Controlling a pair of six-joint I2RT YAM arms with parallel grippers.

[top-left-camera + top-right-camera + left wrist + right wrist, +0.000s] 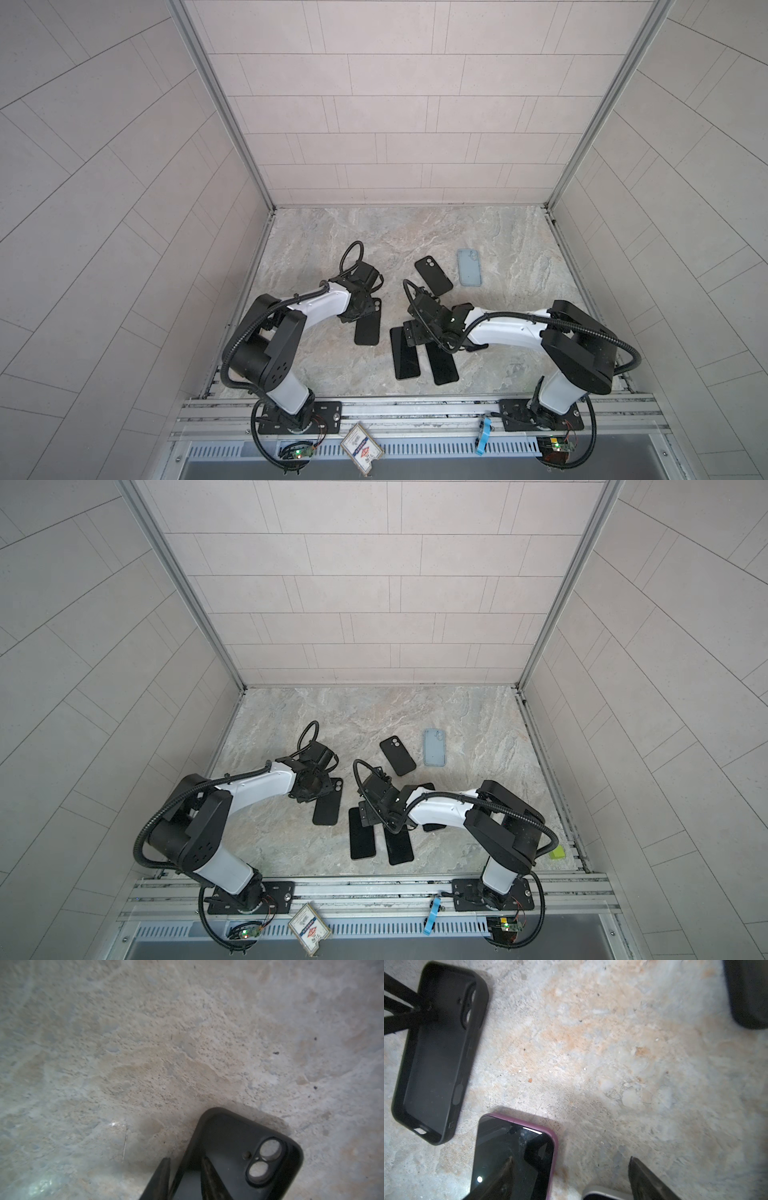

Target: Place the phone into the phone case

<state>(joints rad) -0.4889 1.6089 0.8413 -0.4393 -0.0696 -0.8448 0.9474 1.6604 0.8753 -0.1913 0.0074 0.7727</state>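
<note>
Nearest the arm bases, two dark phones lie screen-up, close side by side on the desk point(498, 232). One is a purple-edged phone point(512, 1157); the other is a pale-rimmed phone point(604, 1193) that shows only a corner in the right wrist view. The right gripper point(571, 1160) hangs over their far ends, spread wide and grasping nothing. One of its fingers is above the purple-edged phone's glass and the other is out beside the pale-rimmed one. A little farther, to the left, the left gripper point(185, 1159) is clenched on the side wall of a black case point(228, 1138), which lies open side up. One finger is inside the shell and one outside. Beyond these, well apart from both grippers, a second black case point(433, 276) and a light-blue case point(469, 267) lie on the desk. No phone is in a case yet. As the right gripper stands, closing would probably bring a finger down on the screen instead of the phone's edge, so the phone would skid or the grip would miss. The other finger could also nudge the neighbouring phone. The left pinch holds only one thin, probably soft wall, so the case may twist or slip under pressure, and the finger inside it blocks that side of the opening.
</note>
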